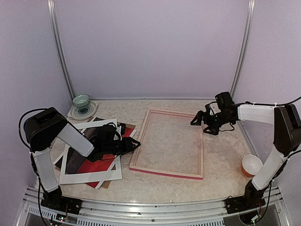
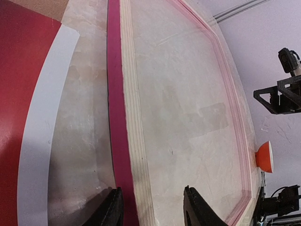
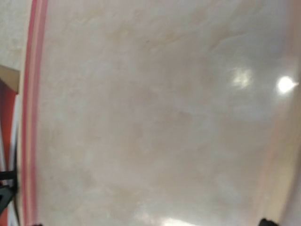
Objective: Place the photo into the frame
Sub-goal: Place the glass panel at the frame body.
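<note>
The photo (image 1: 96, 165) lies left of the frame (image 1: 167, 173), long axis near to far, under a white mat (image 1: 89, 178), directly below the left arm; left hand (image 1: 135, 143) half-open and empty over the frame's left rail; right hand (image 1: 202, 126) wide, empty

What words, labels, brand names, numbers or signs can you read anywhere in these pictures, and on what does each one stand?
None: no readable text shows in any view.
The photo, the frame, the white mat, the green bowl and the orange bowl show no lettering that can be made out.
</note>
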Motion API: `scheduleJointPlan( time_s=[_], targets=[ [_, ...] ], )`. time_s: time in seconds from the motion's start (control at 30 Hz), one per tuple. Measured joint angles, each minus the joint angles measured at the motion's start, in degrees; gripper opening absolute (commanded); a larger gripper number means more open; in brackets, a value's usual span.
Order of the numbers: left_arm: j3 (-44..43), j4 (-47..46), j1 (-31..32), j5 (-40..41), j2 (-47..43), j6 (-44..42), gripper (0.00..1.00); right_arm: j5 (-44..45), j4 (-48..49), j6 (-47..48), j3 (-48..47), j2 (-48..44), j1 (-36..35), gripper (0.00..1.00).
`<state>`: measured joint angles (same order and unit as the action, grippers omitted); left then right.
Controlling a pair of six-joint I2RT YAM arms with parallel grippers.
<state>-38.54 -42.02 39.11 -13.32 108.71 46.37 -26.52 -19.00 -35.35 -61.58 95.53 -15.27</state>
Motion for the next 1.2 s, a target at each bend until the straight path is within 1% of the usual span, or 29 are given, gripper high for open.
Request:
scheduleJointPlan(
  time_s=[0.2,0.47,0.7,1.0,1.2],
  targets=[
    [0.00,-0.02,0.00,0.00,0.00,0.11,0.45,4.37,-2.14,2.32,-0.55,-2.58,0.44,0.99],
    [0.00,-0.02,0.31,0.02,0.00,0.13,0.45,7.32,-2.19,3.43,-0.50,-2.47,1.09,0.99],
    [0.00,-0.07,0.96,0.00,0.02,0.39,0.44,10.45,-0.81,4.39,-0.04,0.09,1.18,0.89],
    [-0.02,-0.76,3.63,-0.11,0.46,1.20,0.44,17.49,-0.98,7.52,-0.07,1.07,1.25,0.76],
    [-0.02,-0.94,4.76,-0.24,0.50,1.57,0.45,20.48,-1.36,9.27,0.02,1.92,2.58,0.70]
  ],
)
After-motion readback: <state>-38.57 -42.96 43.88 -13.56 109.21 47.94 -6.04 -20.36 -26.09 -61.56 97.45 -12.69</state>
